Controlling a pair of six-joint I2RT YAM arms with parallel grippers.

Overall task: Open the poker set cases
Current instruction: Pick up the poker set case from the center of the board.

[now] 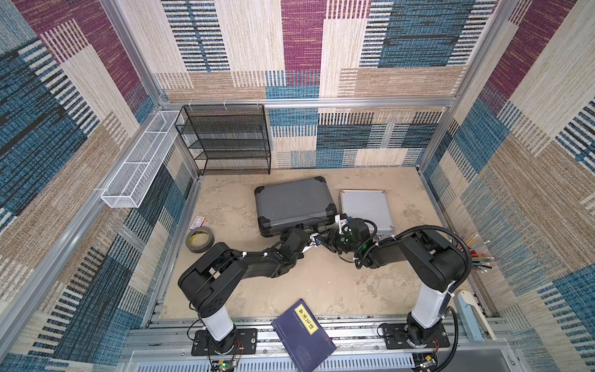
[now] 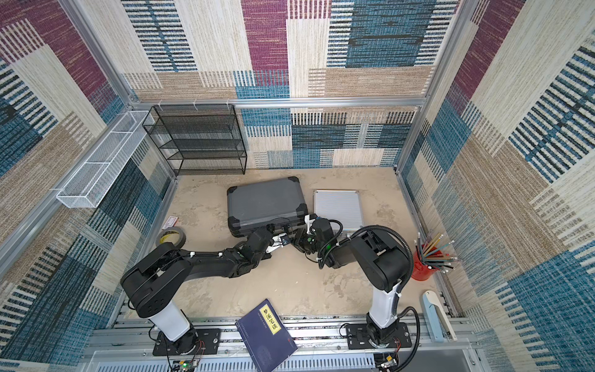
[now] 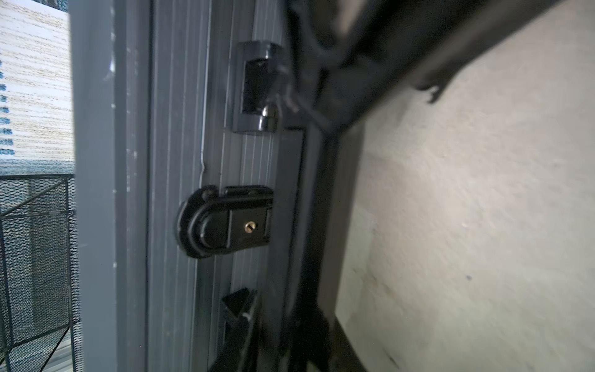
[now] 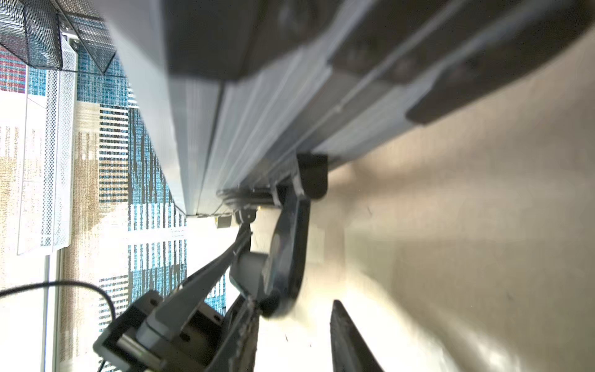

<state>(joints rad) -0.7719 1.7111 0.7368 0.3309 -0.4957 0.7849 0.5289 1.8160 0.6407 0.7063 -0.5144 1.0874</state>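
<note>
Nothing opened yet: dark grey poker case with black corners and ribbed silver aluminium case right of it lie shut on the surface. Its black latch looks fastened. At its near edge, left end effector and right end effector; both partly open; grip, cannot tell.

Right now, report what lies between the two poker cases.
Only a narrow strip of bare tabletop separates the dark grey case from the silver case; the right arm's white wrist mount hangs over its near end. Both top views show it.
</note>
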